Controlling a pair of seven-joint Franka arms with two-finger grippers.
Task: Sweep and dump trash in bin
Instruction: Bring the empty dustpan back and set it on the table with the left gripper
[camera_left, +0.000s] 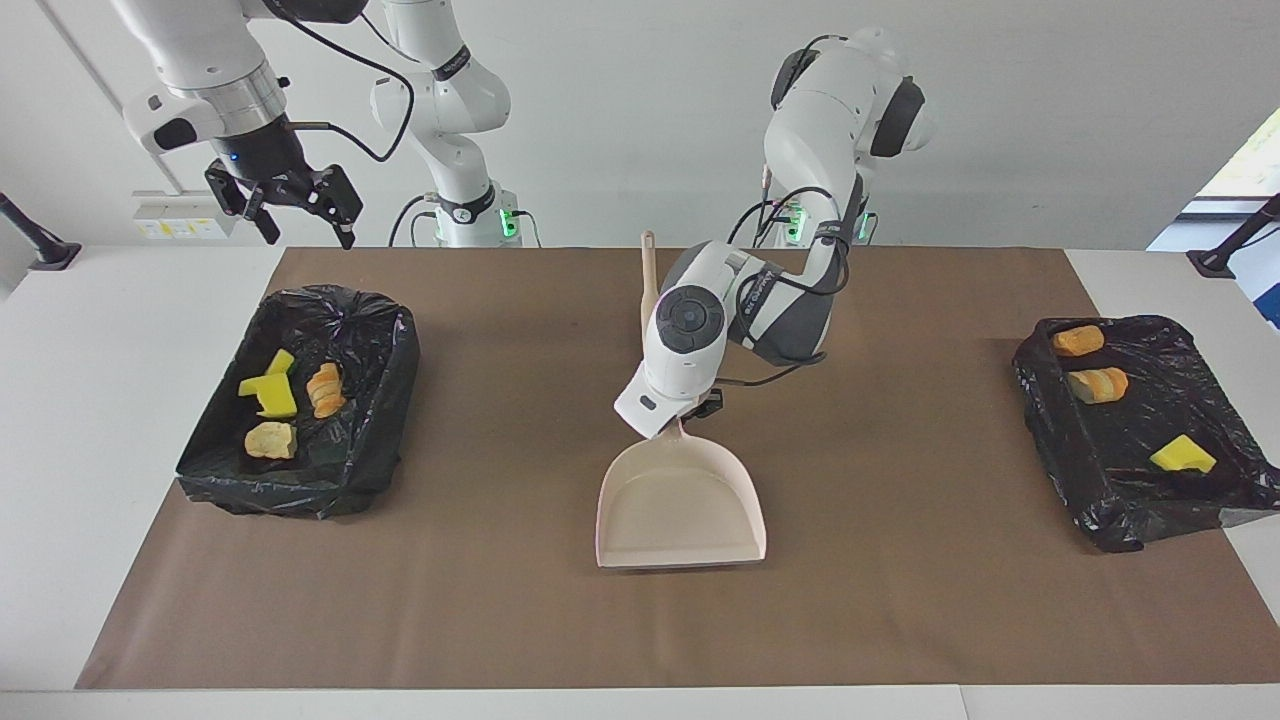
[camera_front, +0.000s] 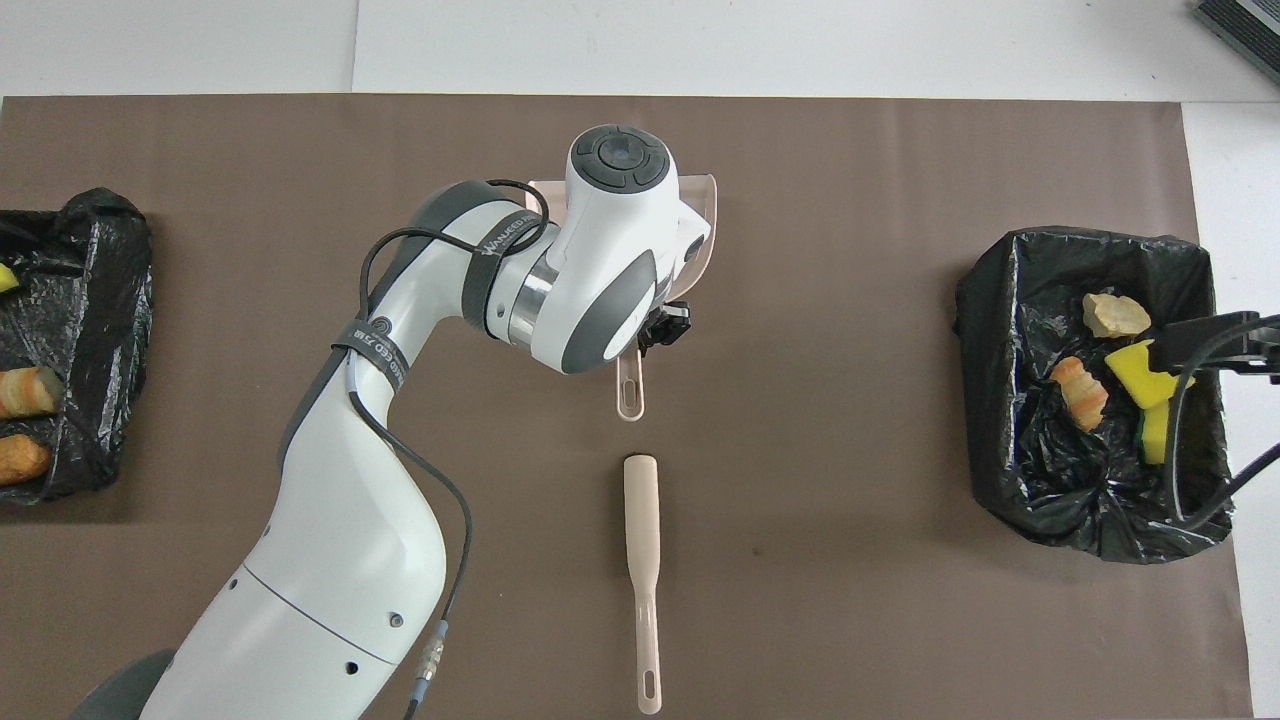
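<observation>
Counter (camera_left: 130, 330) w/ brown mat (camera_left: 520, 600) — on it: two black-lined bins (camera_left: 300, 410) (camera_left: 1140, 430), brush (camera_front: 641, 560), pink dustpan (camera_left: 680, 505).

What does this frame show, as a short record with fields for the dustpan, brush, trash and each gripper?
dustpan: pink dustpan in mid-mat, nothing in it
left gripper: left gripper shut on the dustpan handle
right gripper: right gripper open, raised over the table edge by one bin
brush: brush flat on the mat, nearer the robots than the dustpan
trash: trash in both black-lined bins, none on the mat
</observation>
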